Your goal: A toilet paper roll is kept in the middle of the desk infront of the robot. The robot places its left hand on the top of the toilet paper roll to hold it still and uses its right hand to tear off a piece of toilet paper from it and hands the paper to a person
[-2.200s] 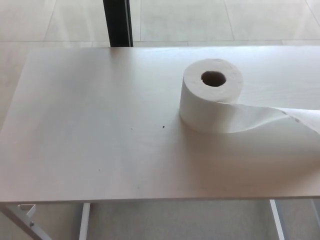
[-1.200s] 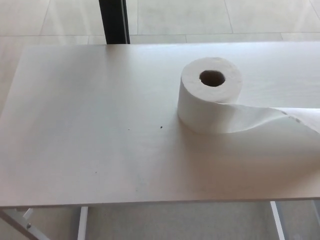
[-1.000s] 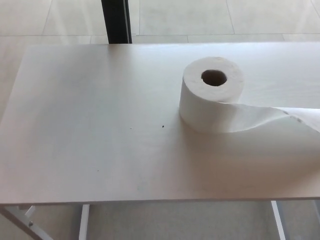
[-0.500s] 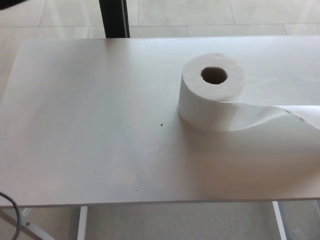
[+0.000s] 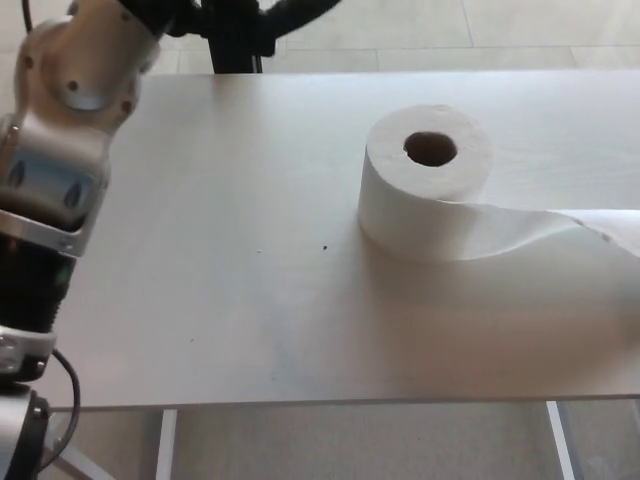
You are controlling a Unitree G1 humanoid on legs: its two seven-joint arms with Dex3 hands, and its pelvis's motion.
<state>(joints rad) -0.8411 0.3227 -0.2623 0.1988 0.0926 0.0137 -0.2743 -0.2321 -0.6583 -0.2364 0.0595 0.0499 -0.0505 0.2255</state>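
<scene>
Desk point(image 5: 250, 300) pale, on tiled floor point(image 5: 520, 30) | toilet paper roll point(image 5: 425, 185) upright | left hand point(image 5: 245, 15) fingers unclear

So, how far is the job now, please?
Nothing is done yet. The toilet paper roll stands upright on the desk, its loose tail untorn. The left arm reaches over the desk's far left, touching nothing. Holding, tearing and handing over are left.

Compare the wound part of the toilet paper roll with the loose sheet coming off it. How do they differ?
The wound part of the toilet paper roll stands upright as a thick cylinder with a dark core hole; the loose sheet is thin and comes off its side on edge, twisting. The roll sits wholly in view; the sheet runs off the right edge. Both are white and joined.
</scene>
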